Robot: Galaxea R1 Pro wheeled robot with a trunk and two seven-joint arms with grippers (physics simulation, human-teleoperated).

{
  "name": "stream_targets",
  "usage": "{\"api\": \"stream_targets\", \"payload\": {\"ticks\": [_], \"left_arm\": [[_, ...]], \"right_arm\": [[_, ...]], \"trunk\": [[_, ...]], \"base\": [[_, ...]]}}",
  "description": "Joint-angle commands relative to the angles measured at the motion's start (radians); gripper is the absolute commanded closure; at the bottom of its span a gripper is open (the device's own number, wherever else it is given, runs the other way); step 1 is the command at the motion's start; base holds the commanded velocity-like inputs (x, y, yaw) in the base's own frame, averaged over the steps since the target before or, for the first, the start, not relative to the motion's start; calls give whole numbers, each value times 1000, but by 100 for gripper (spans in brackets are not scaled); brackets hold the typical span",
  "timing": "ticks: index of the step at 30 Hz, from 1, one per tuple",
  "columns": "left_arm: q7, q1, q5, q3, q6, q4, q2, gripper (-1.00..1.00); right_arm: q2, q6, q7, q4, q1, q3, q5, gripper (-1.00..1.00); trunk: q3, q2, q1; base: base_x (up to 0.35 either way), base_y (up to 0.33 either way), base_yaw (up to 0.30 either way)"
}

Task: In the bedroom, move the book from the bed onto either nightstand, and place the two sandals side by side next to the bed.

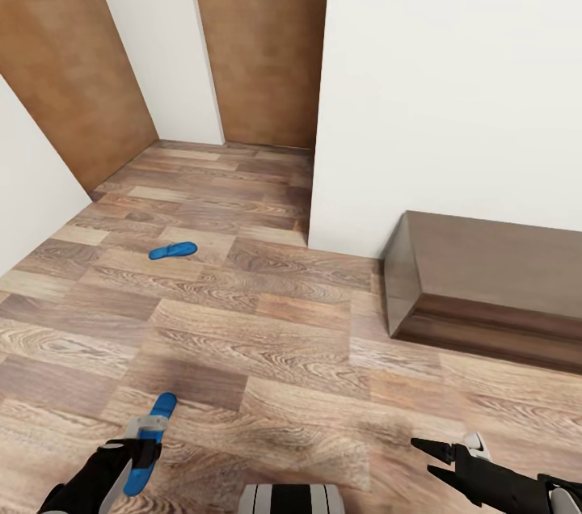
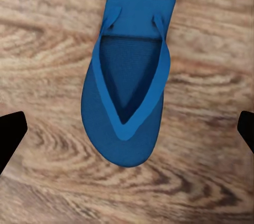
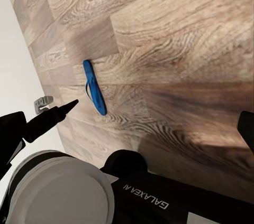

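Sandals: 2 bright blue flip-flops on the brown wood-plank floor (image 1: 267, 336). The near sandal (image 1: 150, 443) lies flat right under the left gripper (image 1: 139, 449), low at the head view's left, its toe end pointing toward the robot. In the left wrist view this same sandal (image 2: 127, 86) sits between the 2 dark fingertips (image 2: 10, 134), strap side up, V-strap clearly visible; the tips are wide apart at either edge of that picture and touch nothing, so the left claw is spread, hovering over the sandal, not pinching it. The far sandal (image 1: 173, 250) lies alone further out on the floor, well apart from the first, near the corner where the white wall (image 1: 453, 77) ends. Brown wooden doors (image 1: 263, 37) stand behind it at the back.

Right gripper (image 1: 436, 453) is low at the head view's right, over bare floor, its black fingers spread with a visible gap, holding nothing. The right wrist view looks across the robot's base (image 3: 58, 192) at the near sandal (image 3: 94, 87), with the left gripper's pointed finger (image 3: 61, 110) just beside it.

A dark brown wooden platform (image 1: 485, 288) sits against the wall on the right, well apart from both sandals.
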Motion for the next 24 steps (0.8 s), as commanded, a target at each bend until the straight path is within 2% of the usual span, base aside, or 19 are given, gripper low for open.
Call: {"api": "stream_targets", "payload": {"ticks": [1, 12, 24], "left_arm": [[-2, 0, -10, 5, 5, -2, -1, -100], [-2, 0, -10, 4, 5, -2, -2, -100], [-1, 0, -9, 4, 7, -2, -6, -100]], "right_arm": [[0, 4, 4, 0, 0, -1, 2, -100], [0, 4, 4, 0, 0, -1, 2, -100], [0, 5, 4, 0, 0, -1, 2, -100]], "trunk": [[-1, 0, 0], [-1, 0, 0], [-5, 0, 0]], "base": [[112, 0, 0], [235, 0, 0], [17, 0, 0]]}}
